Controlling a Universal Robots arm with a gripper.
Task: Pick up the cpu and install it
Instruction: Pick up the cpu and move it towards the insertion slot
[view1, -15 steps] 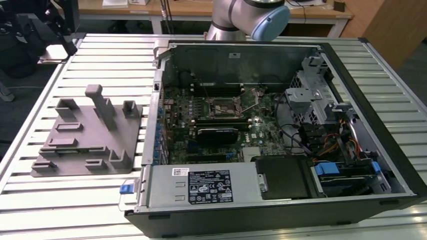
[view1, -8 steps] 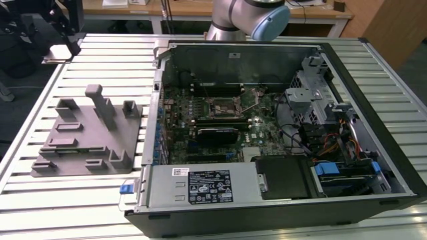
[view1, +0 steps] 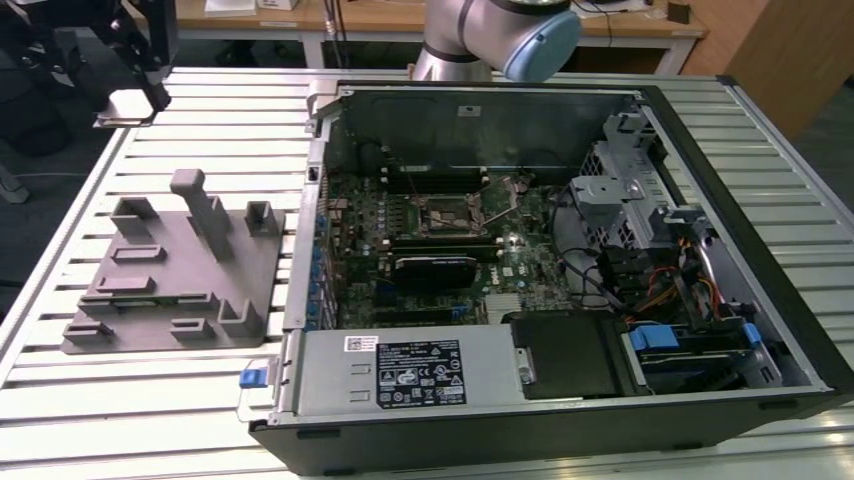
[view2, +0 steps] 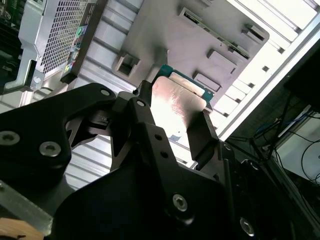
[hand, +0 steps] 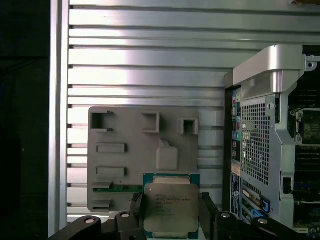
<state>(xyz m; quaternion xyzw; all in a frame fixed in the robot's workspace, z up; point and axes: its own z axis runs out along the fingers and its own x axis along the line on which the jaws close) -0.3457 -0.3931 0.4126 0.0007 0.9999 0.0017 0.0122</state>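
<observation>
My jaws are clenched on the cpu (hand: 170, 207); in both wrist views one dark finger (hand: 136, 212) presses each of two opposite edges, and my gripper (view2: 175, 112) carries the chip flat between them, its pale metal plate turned towards the cameras and a thin green rim showing around it (the plate catches a bright glare in the second wrist view). In the exterior view I hang at that view's upper left, above the slatted metal table (view1: 214, 110), with the chip lifted off every surface; the grey fixture (view1: 174, 270) with its upright posts lies on the table nearer that camera, apart from me. In the first wrist view the same fixture sits behind the chip, and a thin green strip (hand: 117, 188) lies in one of its slots. The open computer case (view1: 561, 420) lies on its side towards the exterior view's right, just beside the fixture; its motherboard (view1: 441, 240) faces up, with a square socket (view1: 461, 207) near the middle, well apart from the chip I hold.
</observation>
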